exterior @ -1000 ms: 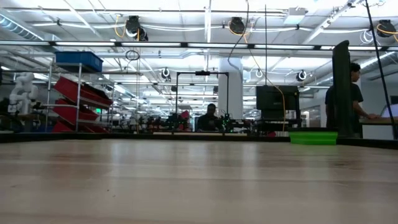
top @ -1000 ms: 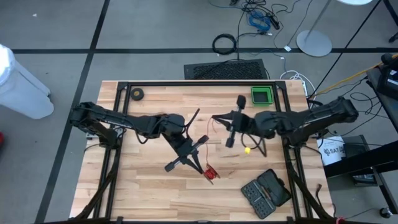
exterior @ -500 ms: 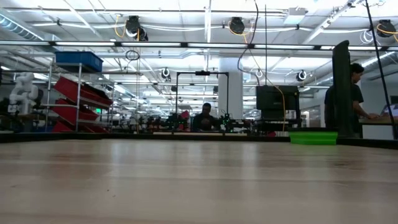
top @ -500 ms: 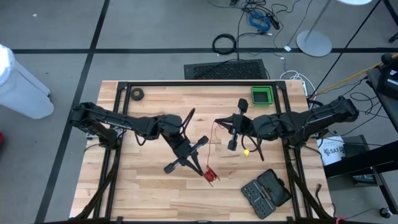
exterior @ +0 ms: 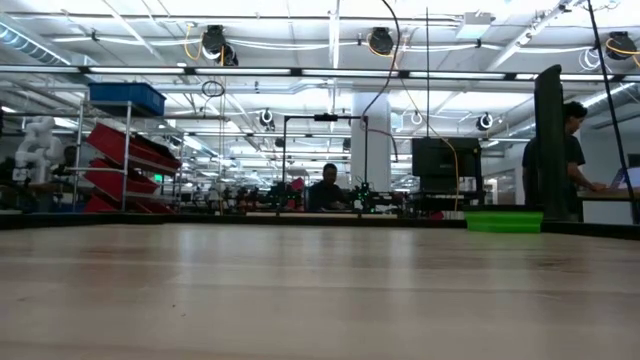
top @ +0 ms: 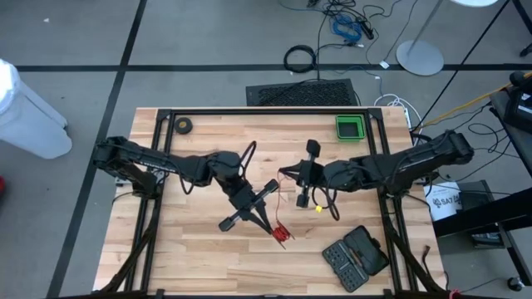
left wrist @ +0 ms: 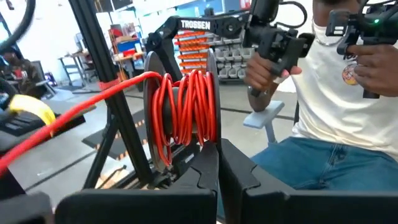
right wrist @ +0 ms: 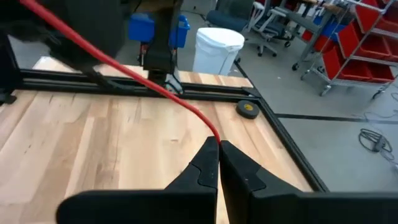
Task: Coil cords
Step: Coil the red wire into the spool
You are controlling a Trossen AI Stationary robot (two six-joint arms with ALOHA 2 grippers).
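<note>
Table (top: 199,241) | green bin (top: 349,127) seemingly empty | left gripper (left wrist: 217,163) clamps reel (left wrist: 180,115) | right gripper (right wrist: 219,160) pinches cord (right wrist: 124,68)

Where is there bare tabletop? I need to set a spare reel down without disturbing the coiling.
The near left corner of the table is bare, bordered by the left arm and the table's front edge. So is the far middle strip between the black roll and the green bin. The centre is crowded: both claws, left and right, hold the red cord.
</note>
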